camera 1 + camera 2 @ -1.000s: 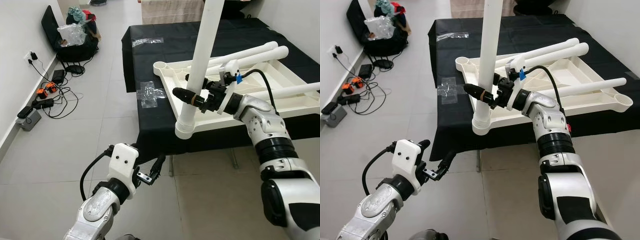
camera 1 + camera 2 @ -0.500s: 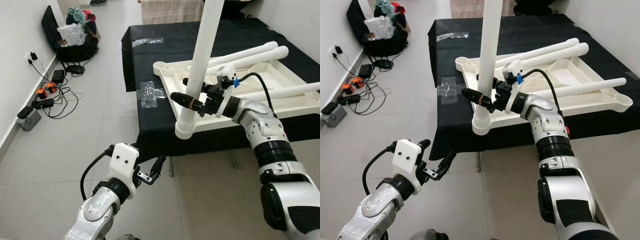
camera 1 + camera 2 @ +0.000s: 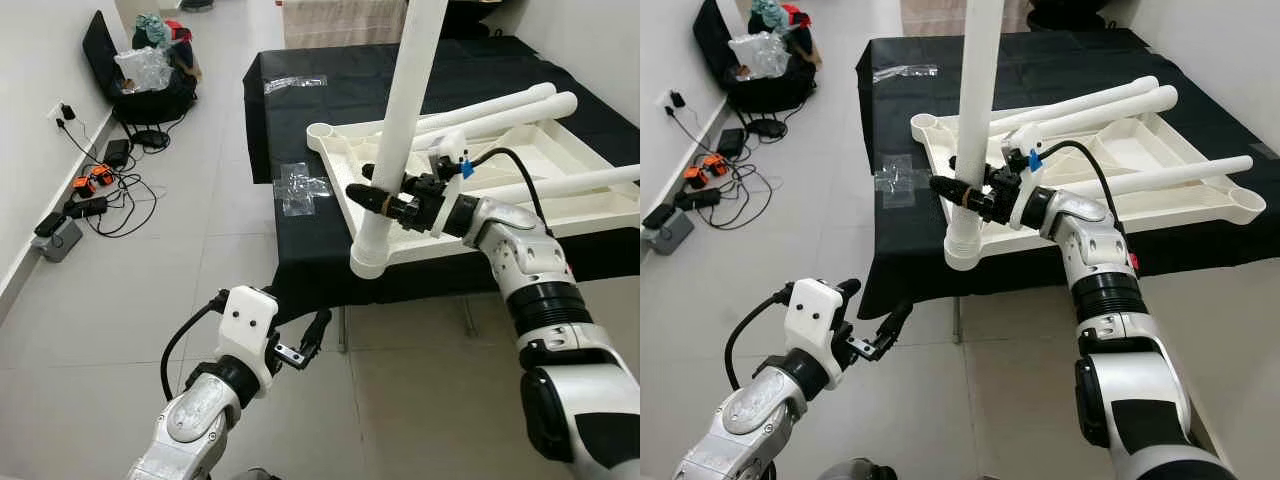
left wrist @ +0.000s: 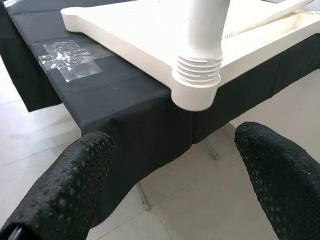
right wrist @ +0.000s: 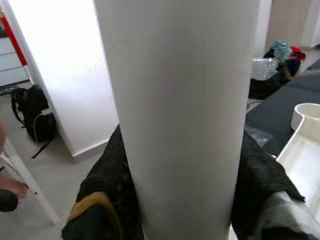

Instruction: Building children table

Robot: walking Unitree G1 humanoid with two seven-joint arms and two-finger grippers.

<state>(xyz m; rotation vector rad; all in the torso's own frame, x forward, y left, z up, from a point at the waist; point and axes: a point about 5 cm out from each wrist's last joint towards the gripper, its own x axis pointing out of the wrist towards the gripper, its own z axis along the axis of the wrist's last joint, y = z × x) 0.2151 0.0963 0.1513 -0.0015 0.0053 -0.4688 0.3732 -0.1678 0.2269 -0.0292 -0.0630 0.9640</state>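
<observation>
Closest to me, my left gripper (image 3: 308, 340) hangs low over the tiled floor (image 3: 130, 290) in front of the table edge, its fingers spread and holding nothing; in its wrist view I look between the two pads at the threaded foot of the leg. Just beyond, my right gripper (image 3: 375, 197) is pinched around the white table leg (image 3: 400, 110), which stands nearly upright with its ribbed lower end seated in the near corner socket (image 3: 366, 263) of the upturned white tabletop (image 3: 560, 150). I judge I'm in the middle of screwing this leg into its socket; the next move calls for turning it while keeping it plumb, then letting go to regrip, and the thread could cross if I let it tilt. Three more white legs (image 3: 500, 105) lie loose across the tabletop, so most of the build is still ahead. The tabletop rests on a work surface draped in black cloth (image 3: 300, 150), with a patch of clear tape (image 3: 297, 186) near its edge. Farther off, cables and a power strip (image 3: 85, 205) trail along the wall, and a black bag (image 3: 150, 70) stuffed with plastic sits on the floor.
</observation>
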